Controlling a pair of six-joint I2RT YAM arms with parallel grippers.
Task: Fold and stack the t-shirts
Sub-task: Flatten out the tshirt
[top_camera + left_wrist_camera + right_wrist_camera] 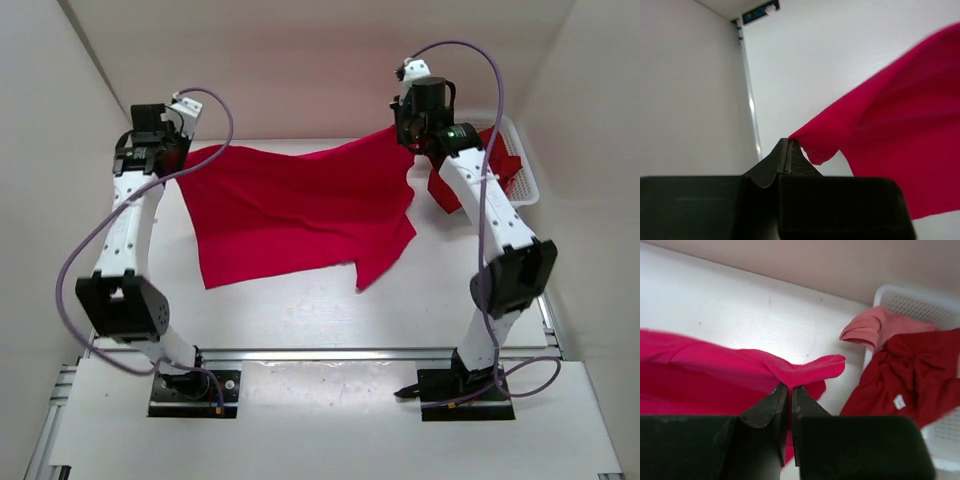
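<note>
Left gripper [788, 146] and right gripper [790, 389] each pinched an edge of a bright pinkish-red cloth t-shirt [300, 210], the fabric spread between their closed fingers.

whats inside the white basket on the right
The white basket holds a crumpled dark crimson t-shirt and a salmon pink t-shirt, both spilling over its rim. Whatever lies beneath them, including the basket floor there, is covered.
</note>
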